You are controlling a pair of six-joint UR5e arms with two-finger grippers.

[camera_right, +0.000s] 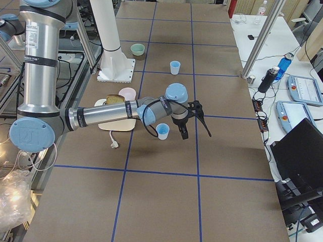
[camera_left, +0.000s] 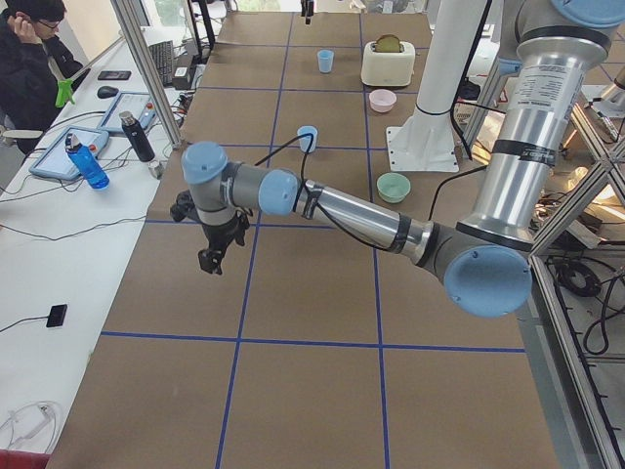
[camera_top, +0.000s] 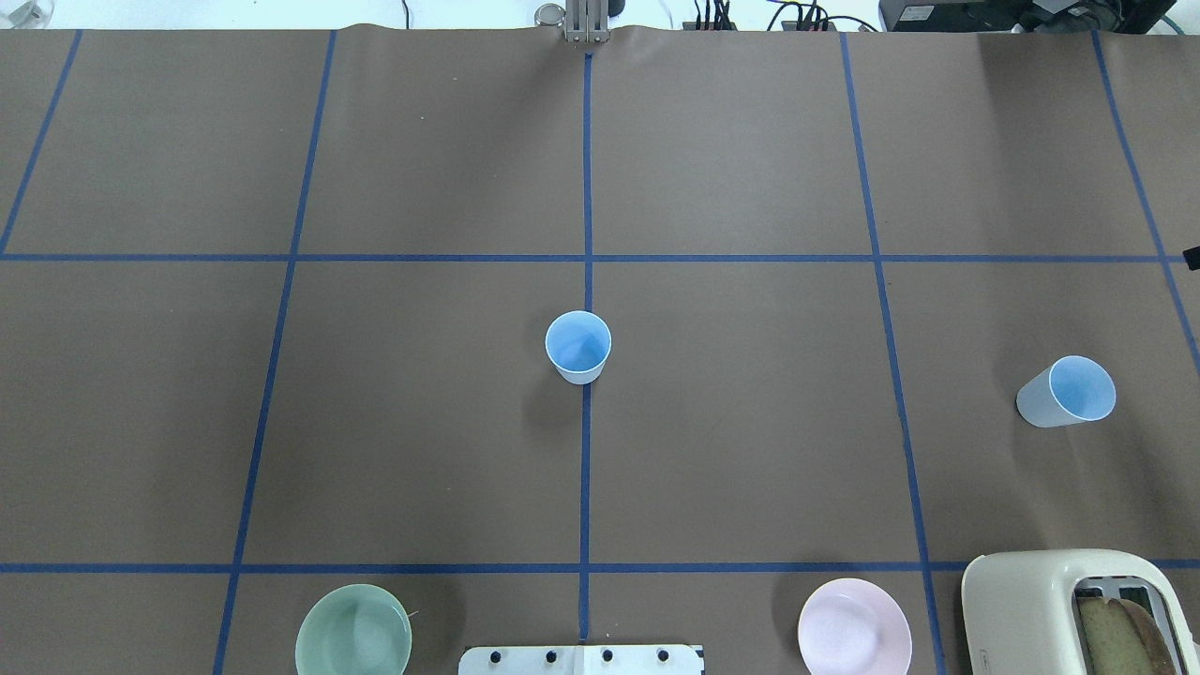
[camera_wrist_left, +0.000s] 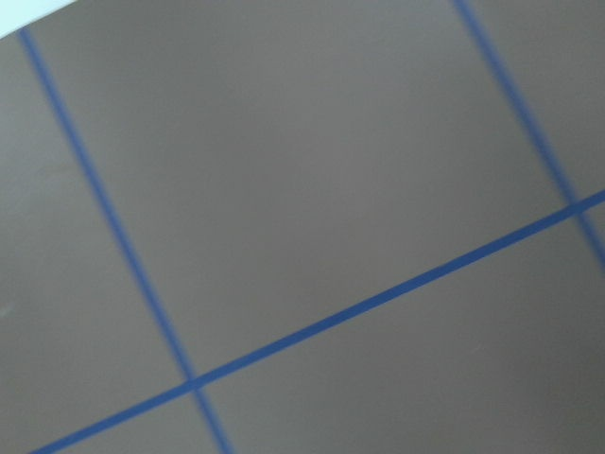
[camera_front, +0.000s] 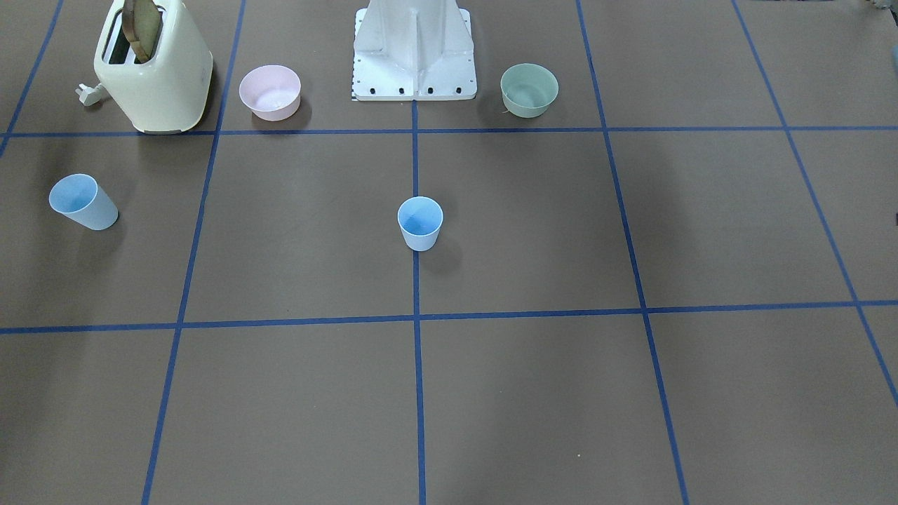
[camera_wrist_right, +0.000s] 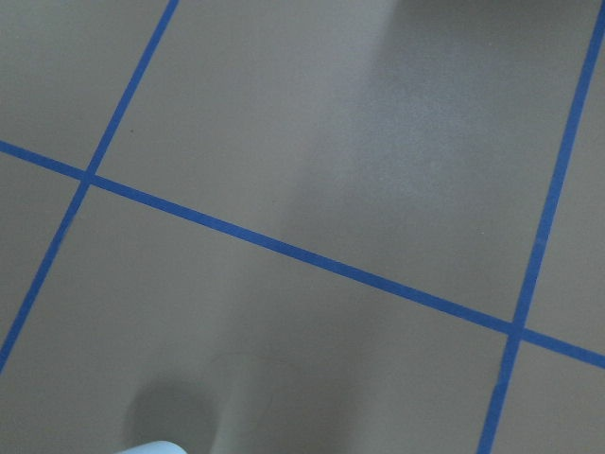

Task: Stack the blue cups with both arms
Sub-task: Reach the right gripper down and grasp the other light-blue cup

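Brown table point(camera_top: 422, 422) gridded in blue tape, white workbench point(camera_left: 59, 254) alongside with a seated operator point(camera_left: 29, 59). Left arm point(camera_left: 371, 220) stretched level above the table, wrist bent down; right arm point(camera_right: 106, 115) likewise horizontal, wrist turned down. Cream toaster point(camera_front: 158, 70) holding a slice of bread, on the robot's right. Pink bowl point(camera_front: 270, 91) and green bowl point(camera_front: 530, 89) either side of the white pedestal point(camera_front: 414, 49). Centre blue cup point(camera_top: 578, 347) upright on the middle tape line, well apart from both grippers. Right-side blue cup point(camera_top: 1067, 392) upright, near the right gripper point(camera_right: 196, 132), below it and untouched. Left gripper point(camera_left: 217, 252) over bare table. Finger spread of either: wide open.
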